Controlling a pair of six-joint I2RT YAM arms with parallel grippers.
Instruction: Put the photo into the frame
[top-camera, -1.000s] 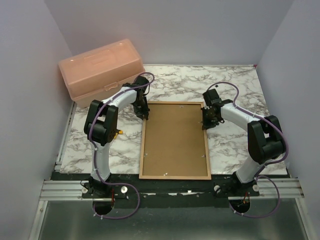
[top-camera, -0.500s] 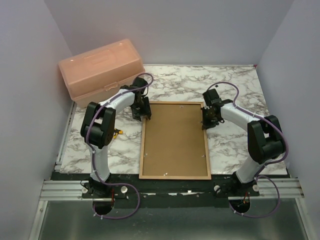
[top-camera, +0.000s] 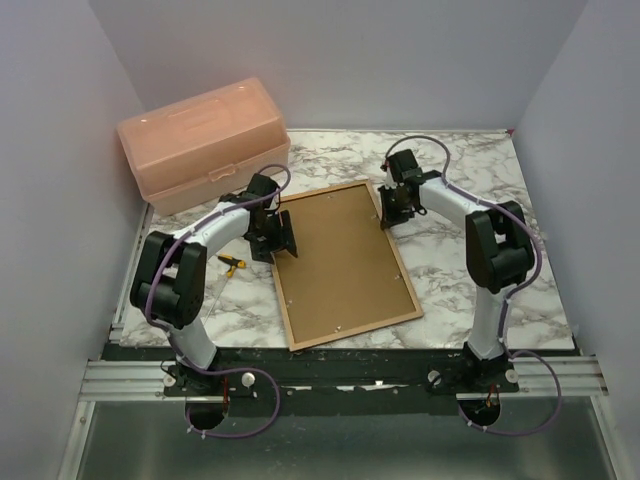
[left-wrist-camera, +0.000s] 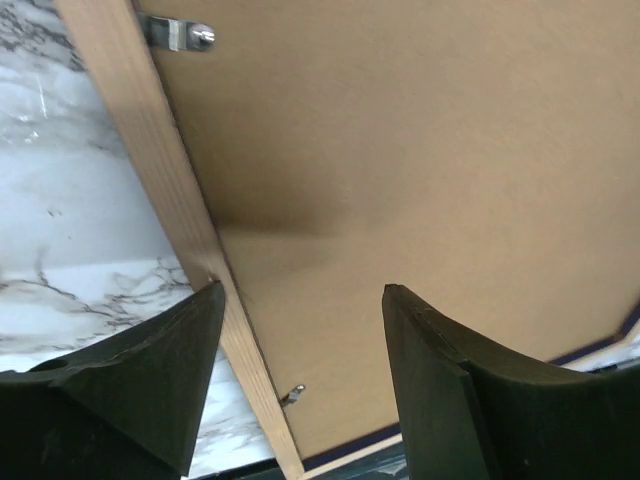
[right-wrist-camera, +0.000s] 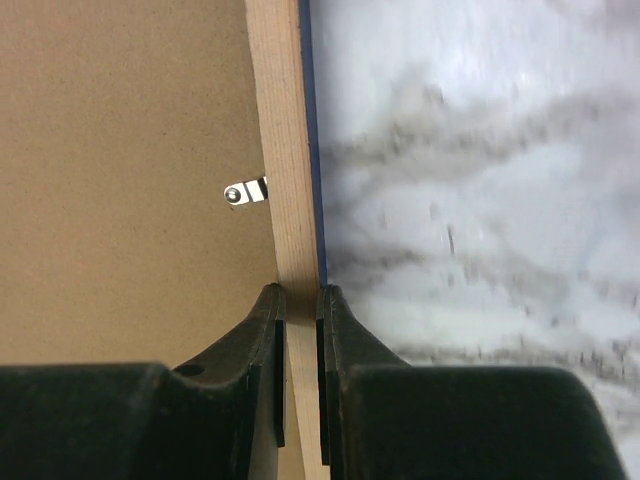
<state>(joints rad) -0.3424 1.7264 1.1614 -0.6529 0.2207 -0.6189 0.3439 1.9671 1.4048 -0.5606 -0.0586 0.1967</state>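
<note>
Frame (top-camera: 356, 332) lies back-up, askew on the bench (top-camera: 460, 250); photo unseen. The right pincer (right-wrist-camera: 298, 295) pinches its right-hand rail, and the left pincer (left-wrist-camera: 300, 300) hangs spread above the opposite edge. Risk, we judge: a one-sided grip lets it pivot.

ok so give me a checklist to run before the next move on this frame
1. Right jaws clamped on the frame at its right rim: ok.
2. Left jaws open, straddling the left rim without gripping it: ok.
3. Backing board lying flat inside the frame: ok.
4. Metal tabs turned over the board: ok for the ones the wrist views show, cannot tell for the others.
5. Photo in place under the board: cannot tell, the board hides it.
6. Frame square to the table: not ok, it lies skewed.
</note>
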